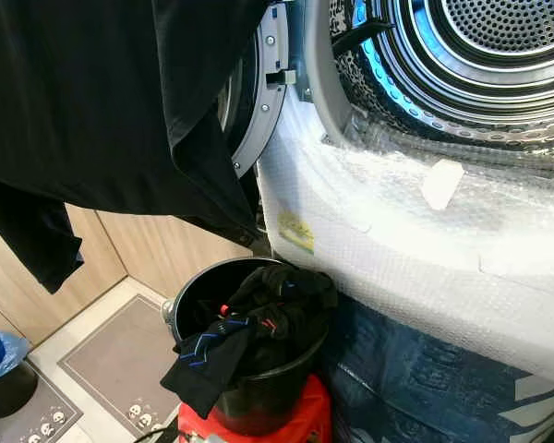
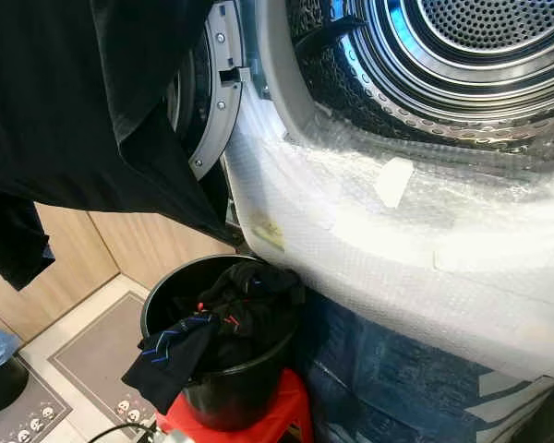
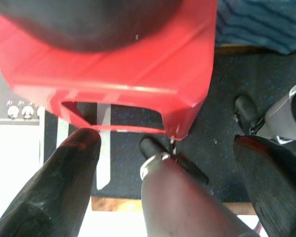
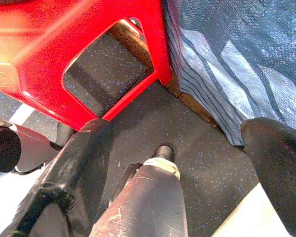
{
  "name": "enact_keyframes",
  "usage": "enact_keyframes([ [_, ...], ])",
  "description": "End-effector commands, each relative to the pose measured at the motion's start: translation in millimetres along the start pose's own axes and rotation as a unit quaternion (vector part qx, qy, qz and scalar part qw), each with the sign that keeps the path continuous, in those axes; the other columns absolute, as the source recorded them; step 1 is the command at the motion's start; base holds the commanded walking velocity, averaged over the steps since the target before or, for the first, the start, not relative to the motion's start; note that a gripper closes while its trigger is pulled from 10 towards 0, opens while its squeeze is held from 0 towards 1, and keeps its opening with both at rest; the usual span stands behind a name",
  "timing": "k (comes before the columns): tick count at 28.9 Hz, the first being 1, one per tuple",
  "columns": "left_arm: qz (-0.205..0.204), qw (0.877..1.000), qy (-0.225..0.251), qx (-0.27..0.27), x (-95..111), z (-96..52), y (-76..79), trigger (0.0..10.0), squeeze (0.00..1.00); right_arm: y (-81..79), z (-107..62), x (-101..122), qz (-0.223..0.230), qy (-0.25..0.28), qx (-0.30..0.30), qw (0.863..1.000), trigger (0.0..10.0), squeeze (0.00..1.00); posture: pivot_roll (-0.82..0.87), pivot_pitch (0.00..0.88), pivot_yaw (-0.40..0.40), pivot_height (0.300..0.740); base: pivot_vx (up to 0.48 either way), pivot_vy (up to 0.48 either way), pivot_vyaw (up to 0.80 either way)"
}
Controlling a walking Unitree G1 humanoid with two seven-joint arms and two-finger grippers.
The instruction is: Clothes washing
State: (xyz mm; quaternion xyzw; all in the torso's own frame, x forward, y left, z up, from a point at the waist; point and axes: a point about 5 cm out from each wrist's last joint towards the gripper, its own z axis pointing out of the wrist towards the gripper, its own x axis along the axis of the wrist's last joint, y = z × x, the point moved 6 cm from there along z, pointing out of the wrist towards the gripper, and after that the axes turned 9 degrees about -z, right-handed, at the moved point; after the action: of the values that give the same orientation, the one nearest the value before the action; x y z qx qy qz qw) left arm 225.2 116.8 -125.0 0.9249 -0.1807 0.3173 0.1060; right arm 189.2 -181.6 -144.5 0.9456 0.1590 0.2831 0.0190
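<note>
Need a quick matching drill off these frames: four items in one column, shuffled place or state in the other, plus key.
Items:
1. black bucket
2. red stool
3. washer drum
4. black garment

States:
A. open, showing perforated metal
B. hanging high at the left
C. full of dark clothes
D. standing under the bucket

Pairs: 1-C, 2-D, 3-A, 4-B
</note>
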Motion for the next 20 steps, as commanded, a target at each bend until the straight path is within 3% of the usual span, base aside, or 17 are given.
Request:
enact_keyframes([
  [1,0.004,1.000,0.013,-0.021,9,0.0,1.1,10.0,0.00,-2.1,0.5,3,-0.002,0.005,0.005,1.000,10.0,0.00,-0.06,0.000,0.086,0.740,0.000,0.000,0.00],
  [3,0.024,0.999,0.018,-0.040,14,0.1,4.1,10.0,0.00,-1.0,0.5,4,-0.005,0.007,0.006,1.000,10.0,0.00,-0.06,0.000,0.086,0.740,0.000,0.000,0.00],
  [4,0.057,0.997,0.021,-0.055,18,-1.1,3.6,10.0,0.00,-0.9,0.4,4,-0.010,0.008,0.007,1.000,10.0,0.00,-0.06,0.000,0.092,0.740,0.000,0.000,0.00],
  [6,0.081,0.995,0.031,-0.047,23,-3.3,-4.8,10.0,0.00,-0.3,0.4,4,-0.012,0.009,0.007,1.000,10.0,0.00,-0.06,0.000,0.100,0.740,0.000,0.000,0.00],
  [8,0.078,0.996,0.039,-0.037,25,-4.2,-9.5,10.0,0.00,0.2,0.3,5,-0.012,0.009,0.007,1.000,10.0,0.00,-0.07,0.000,0.106,0.740,0.000,0.000,0.00],
  [11,0.043,0.996,0.083,0.011,35,-10.1,-29.9,10.0,0.00,3.8,-0.1,5,-0.012,0.013,0.002,1.000,10.0,0.00,-0.07,0.000,0.119,0.740,0.000,0.000,0.00],
  [12,0.043,0.996,0.083,0.011,35,-10.1,-29.9,10.0,0.00,3.8,-0.1,5,-0.012,0.013,0.002,1.000,10.0,0.00,-0.07,0.000,0.119,0.740,0.000,0.000,0.00],
  [13,0.009,0.992,0.110,0.056,39,-15.6,-45.6,10.0,0.00,6.4,-0.5,5,-0.010,0.014,-0.001,1.000,10.0,0.00,-0.06,0.000,0.120,0.740,0.000,0.000,0.00],
  [14,0.009,0.992,0.110,0.056,39,-15.6,-45.6,10.0,0.00,6.4,-0.5,5,-0.010,0.014,-0.001,1.000,10.0,0.00,-0.06,0.000,0.120,0.740,0.000,0.000,0.00],
  [15,-0.025,0.986,0.136,0.093,38,-22.2,-58.0,10.0,0.00,7.6,-0.9,4,-0.010,0.013,-0.002,1.000,10.0,0.00,-0.06,0.000,0.116,0.740,0.000,0.000,0.00],
  [16,-0.033,0.981,0.147,0.120,35,-26.5,-64.6,10.0,0.00,8.0,-1.3,2,-0.012,0.010,-0.001,1.000,10.0,0.00,-0.03,0.000,0.105,0.740,0.000,0.000,0.00],
  [20,-0.062,0.970,0.171,0.163,30,-34.4,-72.2,10.0,0.00,6.5,-1.4,0,-0.025,0.005,0.006,1.000,10.0,0.00,0.00,0.000,0.087,0.740,0.000,0.000,0.00],
])
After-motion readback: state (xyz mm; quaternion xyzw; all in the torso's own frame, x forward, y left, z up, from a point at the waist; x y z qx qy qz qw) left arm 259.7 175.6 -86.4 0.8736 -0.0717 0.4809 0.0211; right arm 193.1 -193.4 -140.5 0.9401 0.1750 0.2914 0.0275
